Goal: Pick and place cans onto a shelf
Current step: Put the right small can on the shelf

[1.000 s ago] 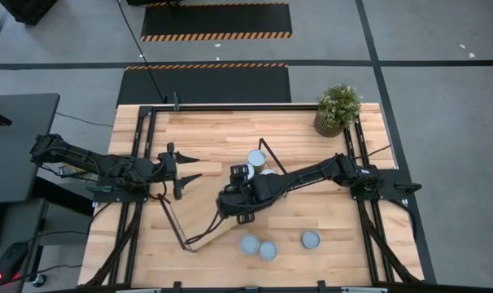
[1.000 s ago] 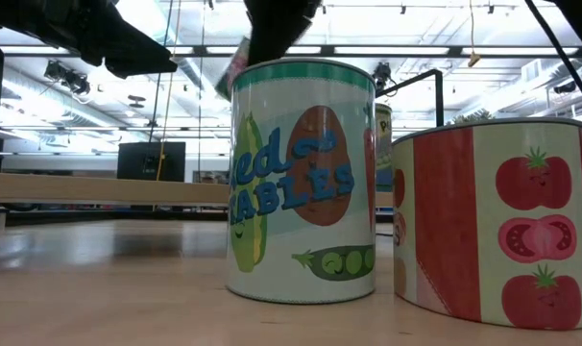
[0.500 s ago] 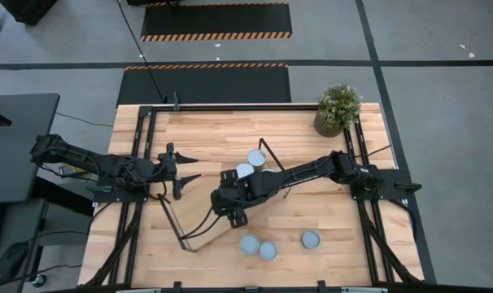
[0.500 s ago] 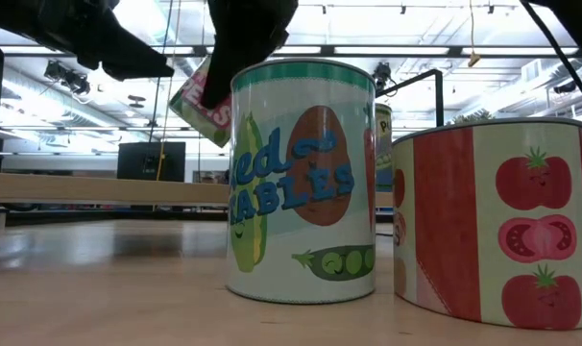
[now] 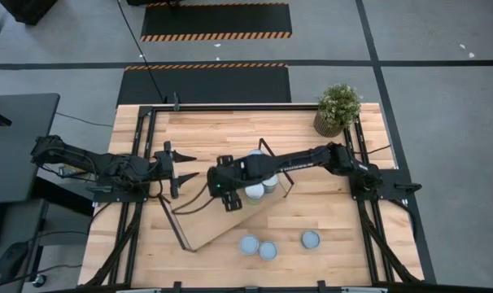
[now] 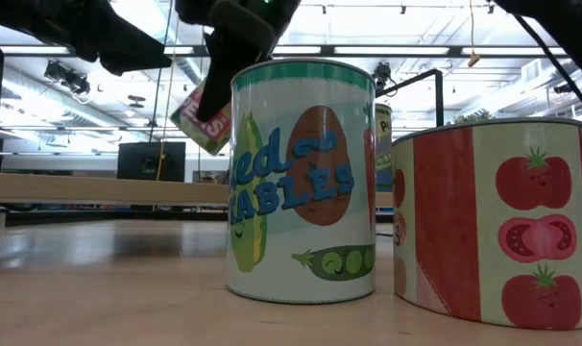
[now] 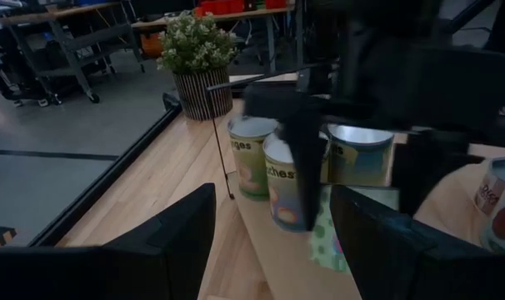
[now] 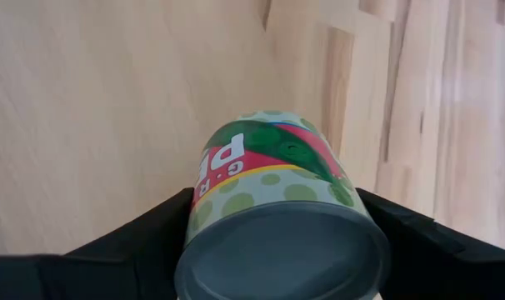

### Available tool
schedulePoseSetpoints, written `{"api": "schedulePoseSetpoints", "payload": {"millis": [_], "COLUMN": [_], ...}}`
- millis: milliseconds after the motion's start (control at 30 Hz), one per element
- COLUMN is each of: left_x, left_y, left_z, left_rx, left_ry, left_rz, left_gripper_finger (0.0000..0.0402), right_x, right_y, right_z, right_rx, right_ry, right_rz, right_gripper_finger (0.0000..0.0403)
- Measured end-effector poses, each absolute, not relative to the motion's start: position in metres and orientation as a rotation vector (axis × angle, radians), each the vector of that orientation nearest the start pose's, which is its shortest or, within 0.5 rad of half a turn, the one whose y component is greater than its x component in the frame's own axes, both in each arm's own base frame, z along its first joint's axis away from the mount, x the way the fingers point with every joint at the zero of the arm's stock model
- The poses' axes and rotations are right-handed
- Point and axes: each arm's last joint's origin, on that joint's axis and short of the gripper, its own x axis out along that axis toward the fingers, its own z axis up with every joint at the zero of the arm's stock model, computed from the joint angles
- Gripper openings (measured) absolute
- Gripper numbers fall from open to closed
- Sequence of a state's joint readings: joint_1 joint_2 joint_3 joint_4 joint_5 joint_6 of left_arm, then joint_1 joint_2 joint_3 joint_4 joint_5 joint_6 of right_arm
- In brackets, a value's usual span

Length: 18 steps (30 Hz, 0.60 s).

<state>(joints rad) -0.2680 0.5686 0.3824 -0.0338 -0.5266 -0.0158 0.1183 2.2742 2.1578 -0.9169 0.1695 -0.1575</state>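
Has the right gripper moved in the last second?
Yes. In the high view the right gripper, shut on a green can, has shifted further from the potted plant, toward the left gripper.

Bright overhead strip lights glare in the low view; the left wrist view looks dim, perhaps slightly blurred.

Cans [image 6: 303,183] — glossy printed paper labels, dull grey metal ends. Desk [image 5: 206,134] and shelf [image 5: 199,230] — pale wood, smooth with a light sheen. Arms [image 5: 299,159] matt black.

Seven cans [image 5: 310,239], one shelf [image 5: 222,226]
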Motion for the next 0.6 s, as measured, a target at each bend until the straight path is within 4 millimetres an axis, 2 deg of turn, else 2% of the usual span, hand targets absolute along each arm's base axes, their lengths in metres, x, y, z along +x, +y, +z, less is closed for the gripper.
{"api": "schedulePoseSetpoints", "payload": {"millis": [200, 400, 600], "left_x": [0.139, 0.139, 0.138], "left_y": [-0.023, -0.023, -0.023], "left_z": [0.238, 0.238, 0.236], "left_rx": [0.073, 0.067, 0.056], "left_ry": [0.208, 0.215, 0.225], "left_rz": [0.259, 0.260, 0.262], "left_gripper_finger": [0.0243, 0.0243, 0.0243], "right_x": [0.492, 0.497, 0.499], "right_y": [0.044, 0.049, 0.044], "right_z": [0.248, 0.220, 0.218], "right_rx": [-0.245, -0.295, -0.287], "right_ry": [1.022, 1.100, 1.094], "right_rz": [0.085, 0.083, 0.080], "right_gripper_finger": [0.0307, 0.0307, 0.0307]}}
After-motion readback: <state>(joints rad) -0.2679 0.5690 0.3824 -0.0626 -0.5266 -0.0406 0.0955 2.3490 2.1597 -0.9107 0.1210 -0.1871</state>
